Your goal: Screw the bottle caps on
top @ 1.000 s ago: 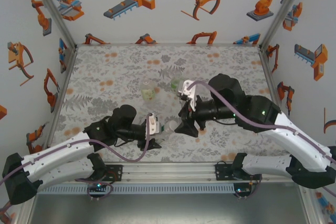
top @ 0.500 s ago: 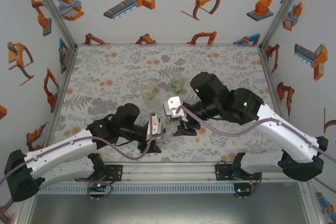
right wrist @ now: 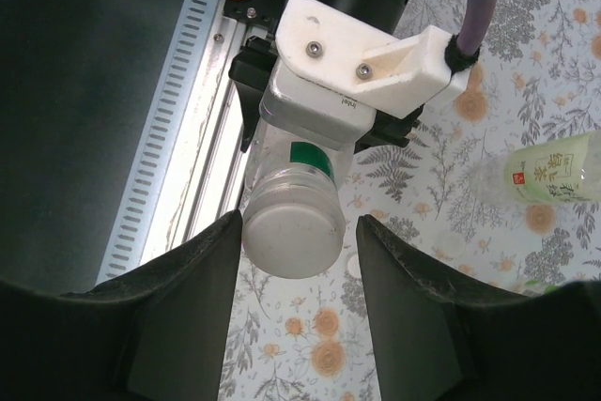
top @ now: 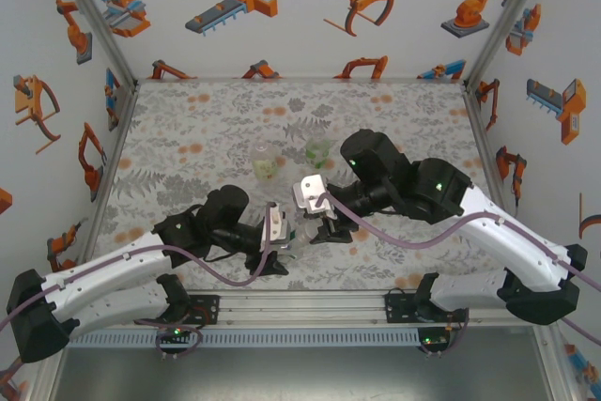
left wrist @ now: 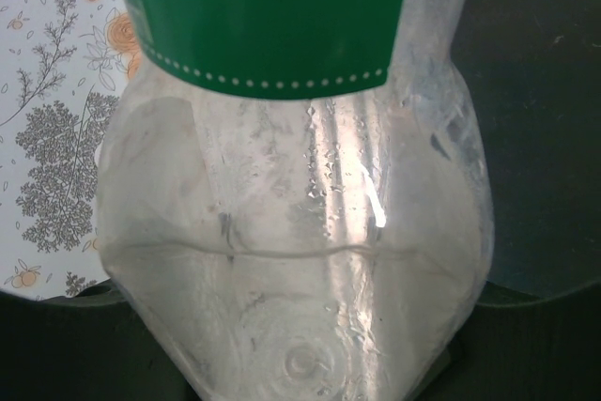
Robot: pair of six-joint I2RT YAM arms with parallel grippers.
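The far half of the desk (top: 235, 105) lies open. Mid-desk stand a yellowish bottle (top: 266, 166) and a green bottle (top: 318, 149), near each other, just beyond the right tool (top: 316, 224). Both arms crowd the near middle.

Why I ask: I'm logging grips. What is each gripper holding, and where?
The left gripper clamps the clear bottle by its body; the right gripper straddles its white cap, unclamped.
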